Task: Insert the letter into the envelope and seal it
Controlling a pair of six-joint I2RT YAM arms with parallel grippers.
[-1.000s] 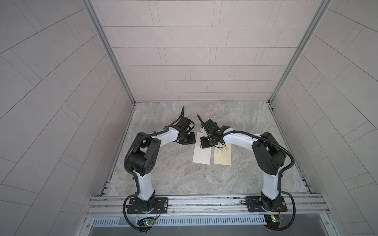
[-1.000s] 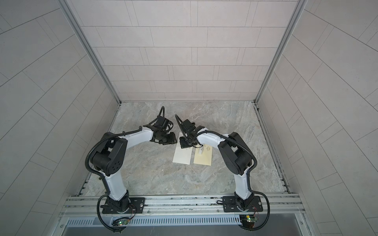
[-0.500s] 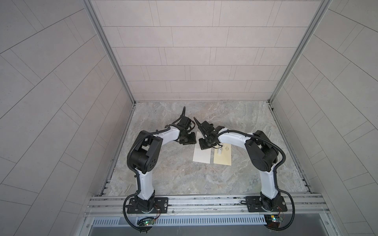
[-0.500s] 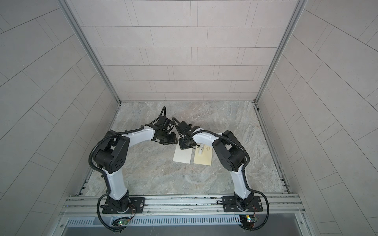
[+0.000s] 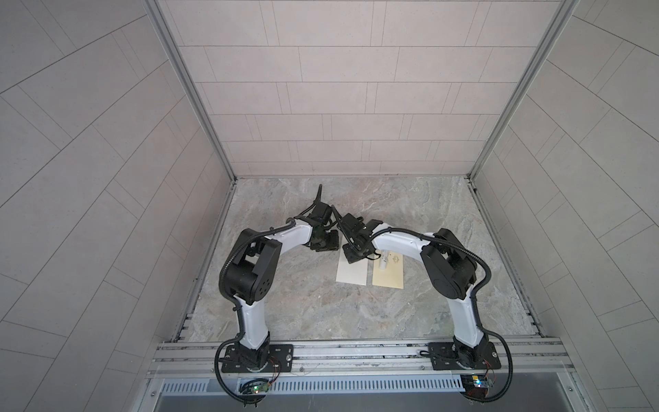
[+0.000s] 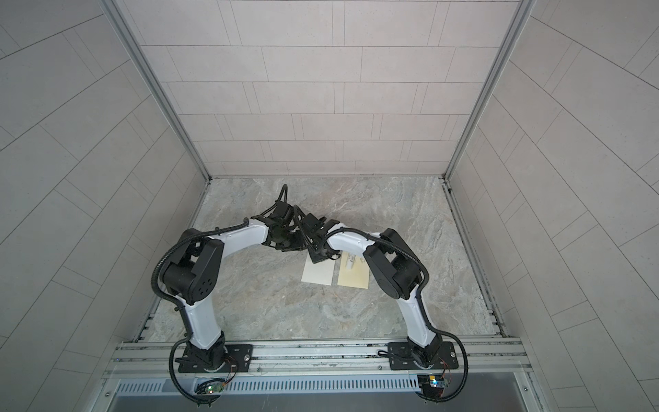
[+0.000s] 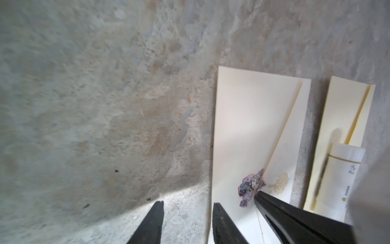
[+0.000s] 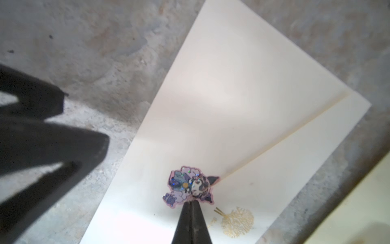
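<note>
In both top views the right gripper (image 5: 351, 257) covers the far end of the white envelope (image 5: 351, 274), so you cannot make out the sticker (image 8: 191, 187) there. In the right wrist view the left gripper (image 8: 84, 120) is blurred and cut off at the edge; the tube is out of view.

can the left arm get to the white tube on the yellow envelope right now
Probably not directly: the shut right tool, tips on the sticker, lies across the white envelope between the left tool and the tube.
</note>
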